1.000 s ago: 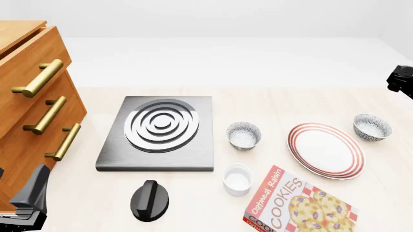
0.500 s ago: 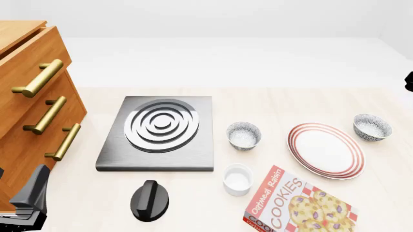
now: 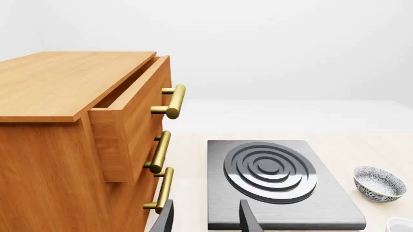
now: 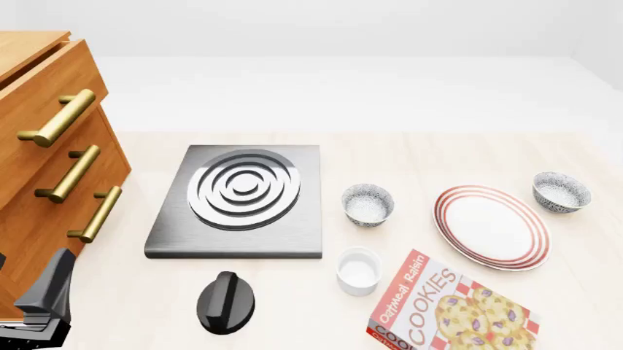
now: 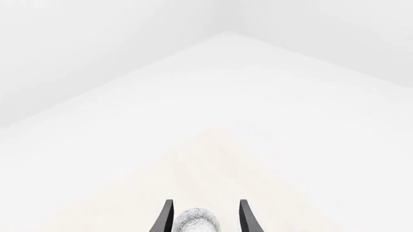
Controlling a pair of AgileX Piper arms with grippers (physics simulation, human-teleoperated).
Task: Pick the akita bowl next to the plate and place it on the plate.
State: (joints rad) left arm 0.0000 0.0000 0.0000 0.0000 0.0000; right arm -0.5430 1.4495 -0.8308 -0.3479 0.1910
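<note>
**Operator:** Which bowl are you going for, and how will it handle?

**Me:** The akita bowl just beside the plate, on its right and not touching the rim. A second bowl looks the same and stands a little farther off on the plate's left. I judge the right one to be mine. It looks like glazed ceramic: stiff, light for its size, smooth enough to slip, and likely to chip if dropped. I would take it by the rim, with one finger inside the white hollow and one on the speckled wall.

**Operator:** Where does it lie relative to your jaws?

**Me:** My right gripper has its jaws spread apart and holds nothing. In the right wrist view a speckled round shape, the akita bowl, shows between the two fingers and beyond their tips. I cannot tell how far beyond. The front view does not show that gripper at all.

**Operator:** And your other side?

**Me:** My left gripper is also parted and empty, well apart from both bowls.
</note>
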